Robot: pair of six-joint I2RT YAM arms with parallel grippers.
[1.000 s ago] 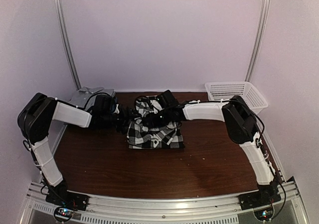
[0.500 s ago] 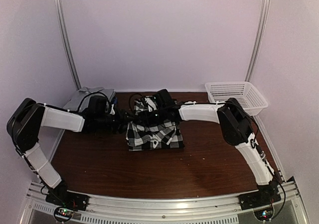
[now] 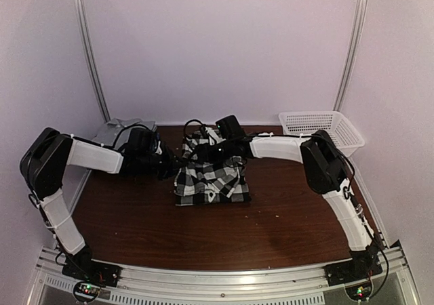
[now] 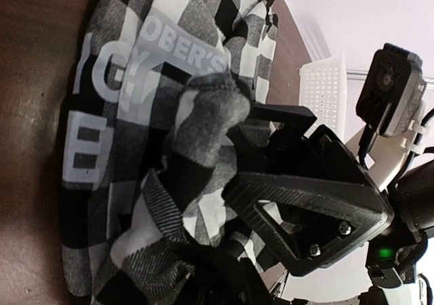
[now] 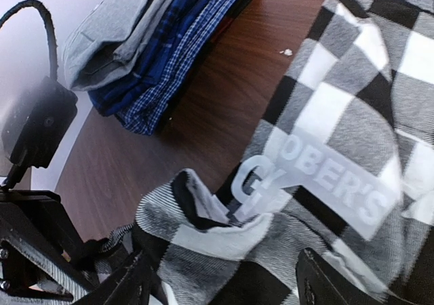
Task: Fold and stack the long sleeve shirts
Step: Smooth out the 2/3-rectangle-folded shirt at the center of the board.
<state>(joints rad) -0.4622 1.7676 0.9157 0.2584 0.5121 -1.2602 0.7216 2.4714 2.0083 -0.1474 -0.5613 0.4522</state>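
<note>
Dark brown table (image 3: 135, 217) fills the space between pale lilac walls (image 3: 217, 47), with both arms reaching in toward its middle.

Behind and to the outer side of the left gripper (image 3: 178, 163), by the wall, sits a pile of folded shirts. A light grey shirt (image 5: 108, 34) lies on top, and dark blue shirts (image 5: 169, 54), one of them finely checked, lie under it.

The left gripper is low at the left edge of the black-and-white plaid shirt (image 3: 210, 183). Its jaws are drawn narrow on a bunched fold of that edge, and the cloth gathers into them at the bottom of the left wrist view.

The plaid shirt lies crumpled in a rough folded square at mid-table, directly under and between the two grippers. Grey printed lettering (image 5: 319, 176) on it faces up, just ahead of the right gripper's fingers.

The right gripper (image 5: 224, 285) hangs over the far part of the plaid shirt, tip to tip with the left gripper. Its jaws stand wide apart, one finger (image 5: 129, 285) to each side of a raised ridge of cloth, and they grip nothing.

Well off to the right gripper's outer side, at the table's back corner, stands a white plastic mesh basket (image 3: 319, 125).
</note>
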